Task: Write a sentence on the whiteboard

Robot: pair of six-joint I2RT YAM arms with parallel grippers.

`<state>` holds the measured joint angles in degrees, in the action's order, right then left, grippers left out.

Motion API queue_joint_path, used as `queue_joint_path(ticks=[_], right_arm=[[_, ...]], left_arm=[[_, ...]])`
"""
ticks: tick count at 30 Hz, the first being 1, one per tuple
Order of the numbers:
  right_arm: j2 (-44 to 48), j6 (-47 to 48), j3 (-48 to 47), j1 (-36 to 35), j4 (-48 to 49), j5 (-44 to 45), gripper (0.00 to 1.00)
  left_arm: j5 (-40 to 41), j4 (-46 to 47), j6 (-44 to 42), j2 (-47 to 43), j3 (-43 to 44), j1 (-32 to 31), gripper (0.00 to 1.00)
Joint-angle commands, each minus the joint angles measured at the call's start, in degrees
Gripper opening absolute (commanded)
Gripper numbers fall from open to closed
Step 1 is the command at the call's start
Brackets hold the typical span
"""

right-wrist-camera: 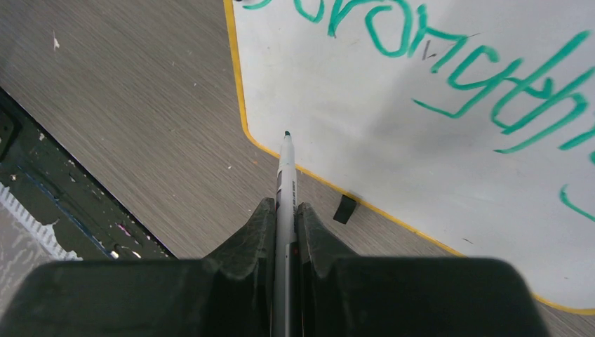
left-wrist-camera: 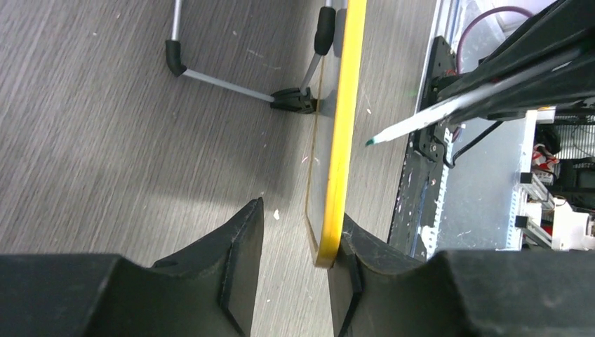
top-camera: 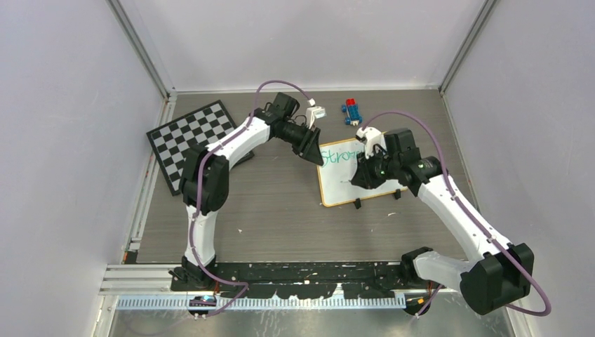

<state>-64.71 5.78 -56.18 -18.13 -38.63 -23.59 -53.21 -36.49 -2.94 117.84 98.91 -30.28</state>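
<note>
- Arm, left: stretched across the grey wood-grain table to the far-left corner of the white, yellow-framed rectangular whiteboard. The left gripper has its jaws apart astride the frame, one finger touching it.
- Right arm bent over the board, with the right gripper clamped on a slim white green-tipped marker.
- The green handwritten sentence is cut off at the wrist view's border and covered by the arm from above. Only "Strongth" is legible.
- The marker tip is below the writing, near the board's near-left corner and apart from its face.
</note>
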Motion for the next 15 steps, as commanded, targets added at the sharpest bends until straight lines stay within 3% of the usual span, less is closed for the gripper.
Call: queue_joint_path(ticks=[1, 10, 15], right_arm=[[2.5, -1.2, 2.0, -2.5, 8.5, 1.5, 0.0], [2.8, 3.2, 5.3, -9.2, 12.4, 5.1, 0.0], [2.5, 6.3, 6.5, -11.7, 12.8, 8.1, 0.0]], left_arm=[[-3.1, 6.4, 4.3, -3.0, -0.4, -0.2, 0.37], [-2.8, 10.3, 6.5, -2.9, -3.3, -0.9, 0.28], [-2.2, 10.4, 6.4, -2.9, -3.6, -1.1, 0.17]])
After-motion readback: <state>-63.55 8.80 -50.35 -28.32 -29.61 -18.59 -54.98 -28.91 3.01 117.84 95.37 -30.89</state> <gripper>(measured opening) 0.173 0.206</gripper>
